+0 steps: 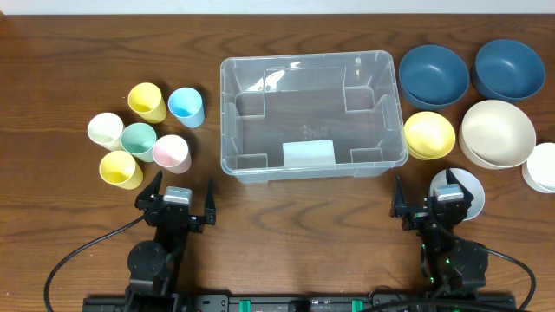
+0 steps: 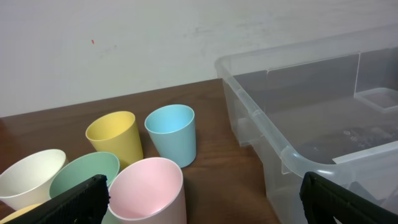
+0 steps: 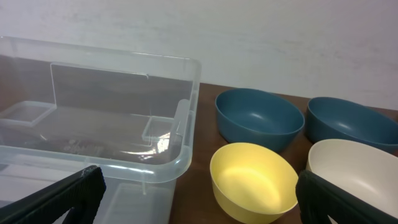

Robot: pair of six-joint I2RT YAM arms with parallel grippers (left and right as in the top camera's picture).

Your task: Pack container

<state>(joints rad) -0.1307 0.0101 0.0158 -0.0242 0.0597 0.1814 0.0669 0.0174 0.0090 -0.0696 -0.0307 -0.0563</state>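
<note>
The clear plastic container (image 1: 227,130) stands empty at the table's middle, a pale label on its near wall; it also shows in the left wrist view (image 2: 292,149) and right wrist view (image 3: 180,149). Left of it stand several cups: yellow (image 1: 147,101), blue (image 1: 186,107), cream (image 1: 105,130), green (image 1: 138,138), pink (image 1: 172,152) and another yellow (image 1: 120,169). Right of it are two dark blue bowls (image 1: 433,74) (image 1: 509,68), a yellow bowl (image 1: 429,134), a cream bowl (image 1: 497,132) and white bowls (image 1: 460,186). My left gripper (image 1: 179,206) and right gripper (image 1: 433,204) are open and empty near the front edge.
Another white bowl (image 1: 543,166) sits at the far right edge. Black cables run from both arm bases along the front of the wooden table. A pale wall stands behind the table in the wrist views.
</note>
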